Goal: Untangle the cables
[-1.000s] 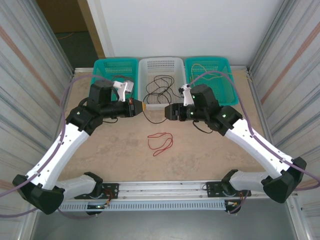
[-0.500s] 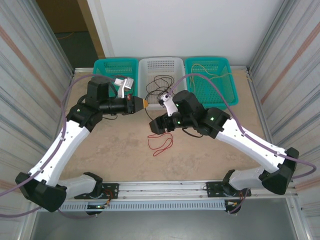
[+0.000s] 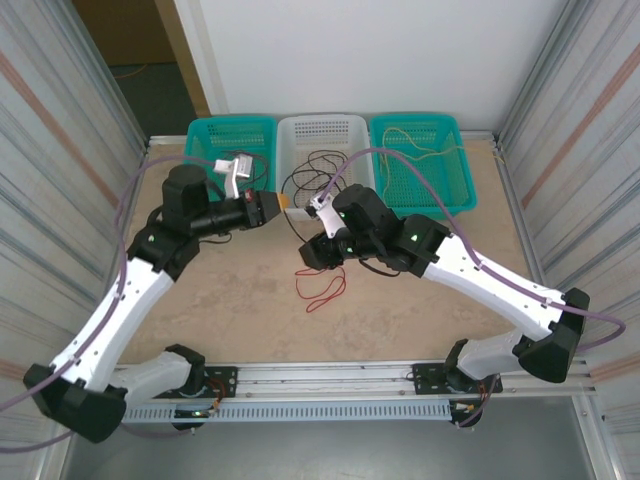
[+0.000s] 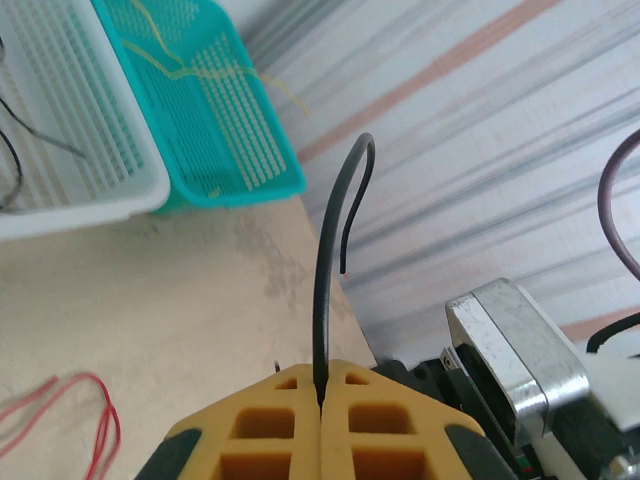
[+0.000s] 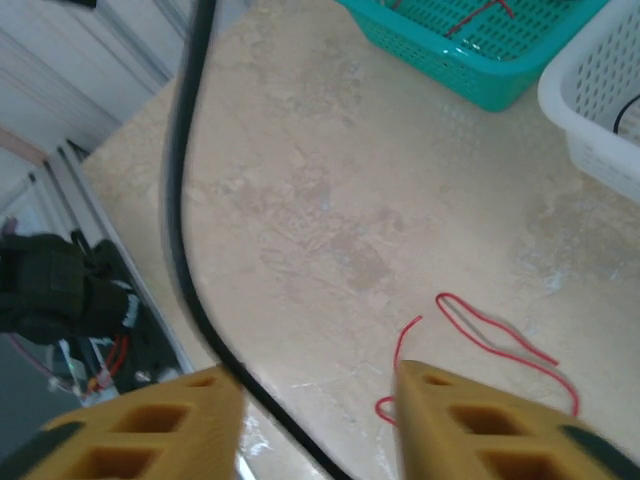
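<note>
Cables lay in several places: a red cable (image 3: 320, 285) sprawled in loose loops on the bare table (image 3: 230, 295), a knot of black cables (image 3: 318, 167) sat in the white basket (image 3: 322, 121), and a yellow cable (image 3: 412, 140) rested in the teal basket (image 3: 442, 182) to its right. In the left wrist view the left gripper (image 4: 320, 400) had its yellow fingers pressed together, pinching one black cable (image 4: 322, 290) that rose from the tips and hooked over at its free end. From above, that gripper hung near the front of the white basket. The right gripper (image 5: 315, 400) hovered above the table close to the red cable, its fingers (image 5: 480, 425) spread apart. A blurred black strand (image 5: 183, 250) crossed its wrist view and ran down between them, close beside one finger; whether it touched could not be told. A red strand (image 5: 480, 18) lay in the other teal basket (image 5: 440, 50).
</note>
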`<state>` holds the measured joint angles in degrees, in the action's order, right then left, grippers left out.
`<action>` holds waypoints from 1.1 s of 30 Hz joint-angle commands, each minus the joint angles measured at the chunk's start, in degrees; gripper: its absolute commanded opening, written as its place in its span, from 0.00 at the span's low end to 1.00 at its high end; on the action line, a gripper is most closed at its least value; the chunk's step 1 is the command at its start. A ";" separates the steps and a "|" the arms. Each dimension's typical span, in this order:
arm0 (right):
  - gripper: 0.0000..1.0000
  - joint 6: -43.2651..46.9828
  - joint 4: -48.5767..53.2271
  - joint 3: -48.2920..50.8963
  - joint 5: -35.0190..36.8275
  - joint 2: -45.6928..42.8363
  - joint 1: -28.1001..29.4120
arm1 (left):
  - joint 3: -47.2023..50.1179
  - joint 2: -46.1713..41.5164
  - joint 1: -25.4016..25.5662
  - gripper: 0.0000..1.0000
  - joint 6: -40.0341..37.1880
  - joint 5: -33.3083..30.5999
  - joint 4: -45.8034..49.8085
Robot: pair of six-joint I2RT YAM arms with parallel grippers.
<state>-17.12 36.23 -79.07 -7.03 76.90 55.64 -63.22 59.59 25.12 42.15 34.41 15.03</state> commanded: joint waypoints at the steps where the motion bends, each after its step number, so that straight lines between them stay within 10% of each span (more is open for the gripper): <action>1: 0.30 -3.14 -3.62 1.34 -0.17 0.01 0.26 | 4.32 -3.40 1.39 0.00 5.83 -8.46 -13.83; 11: 0.00 -8.09 -9.36 3.69 -2.38 -1.01 -0.43 | 13.81 -6.34 2.65 0.00 12.36 -16.03 -25.38; 20: 0.00 -1.92 1.44 -1.00 -7.89 -0.34 -0.54 | 15.88 -3.36 1.57 0.58 13.82 -11.00 -18.33; 33: 0.00 0.16 4.82 -3.03 -12.66 0.76 -2.59 | 16.75 1.75 0.06 0.68 18.51 2.46 -16.65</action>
<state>-18.35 40.73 -80.58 -17.43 76.93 53.21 -47.11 62.04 25.45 58.46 33.47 -0.27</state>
